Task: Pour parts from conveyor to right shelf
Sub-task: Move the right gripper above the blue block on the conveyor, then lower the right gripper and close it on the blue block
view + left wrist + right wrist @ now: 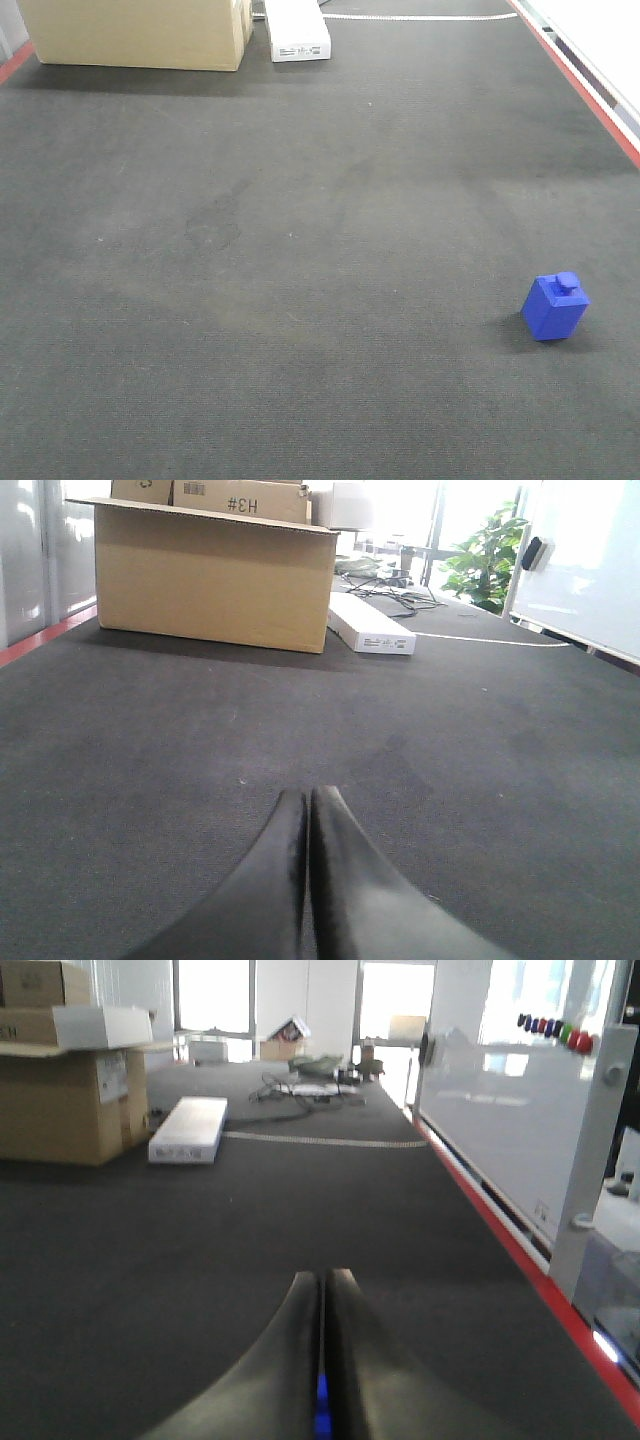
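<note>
The part sits lower right on the conveyor; left pincer and right pincer are pressed together, blue peeking under the right one

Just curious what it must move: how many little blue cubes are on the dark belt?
1. The blue cube sits stud-up on the belt, near its right side. Others may lie outside the views.

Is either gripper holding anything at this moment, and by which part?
Nothing appears held. The left gripper and the right gripper have their jaws pressed together at the tips, and the blue part sits free on the conveyor.
</note>
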Motion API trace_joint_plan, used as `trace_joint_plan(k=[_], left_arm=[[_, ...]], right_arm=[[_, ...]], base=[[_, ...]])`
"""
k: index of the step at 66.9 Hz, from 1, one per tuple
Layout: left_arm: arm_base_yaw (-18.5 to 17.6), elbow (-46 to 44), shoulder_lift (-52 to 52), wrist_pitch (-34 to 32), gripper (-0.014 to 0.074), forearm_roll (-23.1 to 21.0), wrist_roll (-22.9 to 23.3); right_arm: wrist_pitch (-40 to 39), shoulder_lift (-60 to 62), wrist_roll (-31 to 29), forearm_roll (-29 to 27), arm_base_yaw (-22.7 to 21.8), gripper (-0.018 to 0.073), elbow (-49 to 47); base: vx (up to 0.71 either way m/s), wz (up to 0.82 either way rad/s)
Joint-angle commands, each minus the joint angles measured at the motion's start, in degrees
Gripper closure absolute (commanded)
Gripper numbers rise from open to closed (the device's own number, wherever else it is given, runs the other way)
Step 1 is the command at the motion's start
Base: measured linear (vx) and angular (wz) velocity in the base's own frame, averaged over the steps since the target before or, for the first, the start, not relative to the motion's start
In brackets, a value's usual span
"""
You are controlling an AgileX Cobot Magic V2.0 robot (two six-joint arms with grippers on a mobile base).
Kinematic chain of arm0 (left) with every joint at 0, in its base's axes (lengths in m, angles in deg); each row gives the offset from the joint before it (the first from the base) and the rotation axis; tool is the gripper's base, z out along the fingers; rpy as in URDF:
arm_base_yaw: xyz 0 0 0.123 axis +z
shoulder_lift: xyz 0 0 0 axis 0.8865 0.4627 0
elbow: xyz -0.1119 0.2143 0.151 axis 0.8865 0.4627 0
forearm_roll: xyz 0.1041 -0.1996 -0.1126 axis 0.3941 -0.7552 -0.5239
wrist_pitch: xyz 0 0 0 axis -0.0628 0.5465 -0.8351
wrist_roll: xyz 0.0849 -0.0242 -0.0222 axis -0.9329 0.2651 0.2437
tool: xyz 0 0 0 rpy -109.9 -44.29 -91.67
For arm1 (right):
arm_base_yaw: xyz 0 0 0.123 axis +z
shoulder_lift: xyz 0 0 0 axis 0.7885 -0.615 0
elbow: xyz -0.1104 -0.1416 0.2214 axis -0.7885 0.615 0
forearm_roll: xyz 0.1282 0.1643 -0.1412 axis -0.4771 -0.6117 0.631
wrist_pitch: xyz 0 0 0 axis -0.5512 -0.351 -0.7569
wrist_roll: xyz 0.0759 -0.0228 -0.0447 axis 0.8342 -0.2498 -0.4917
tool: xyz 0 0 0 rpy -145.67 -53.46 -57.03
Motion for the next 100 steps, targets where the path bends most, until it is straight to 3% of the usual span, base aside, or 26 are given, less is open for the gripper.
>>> trace_joint_plan(k=[1,17,40,51,74,83,100], left_arm=[[-0.3,1.2,-0.5,-4.3,0.0603,-0.5,0.3],[-0.3,1.2,-0.5,-4.3,0.0603,-0.5,0.3],[-0.3,1.2,-0.5,-4.3,0.0603,-0.5,0.3],[-0.3,1.2,-0.5,-4.3,0.0603,-0.5,0.3],[-0.3,1.2,-0.5,-4.3,0.0603,-0.5,0.3],[-0.3,1.2,-0.5,-4.3,0.0603,-0.5,0.3],[-0.3,1.2,-0.5,-4.3,0.0603,-0.5,0.3]], right_arm=[[0.8,-7.3,-0.3,0.6,0.0,0.0568,-5.1],[6.4,-18.5,-0.3,0.5,0.0,0.0568,-7.5],[9.7,-21.7,0.4,-0.1,0.0,0.0542,-7.5],[11.4,-21.7,0.4,0.1,0.1,0.0432,-7.6],[14.3,-23.4,0.3,0.6,0.1,0.0039,-10.9],[17.9,-27.8,0.4,0.5,0.1,-0.0014,-15.9],[29.9,-43.9,0.2,-1.0,0.1,-0.0015,-30.3]], base=[[0.0,0.0],[0.0,0.0],[0.0,0.0],[0.0,0.0],[0.0,0.0],[0.0,0.0],[0.0,0.0]])
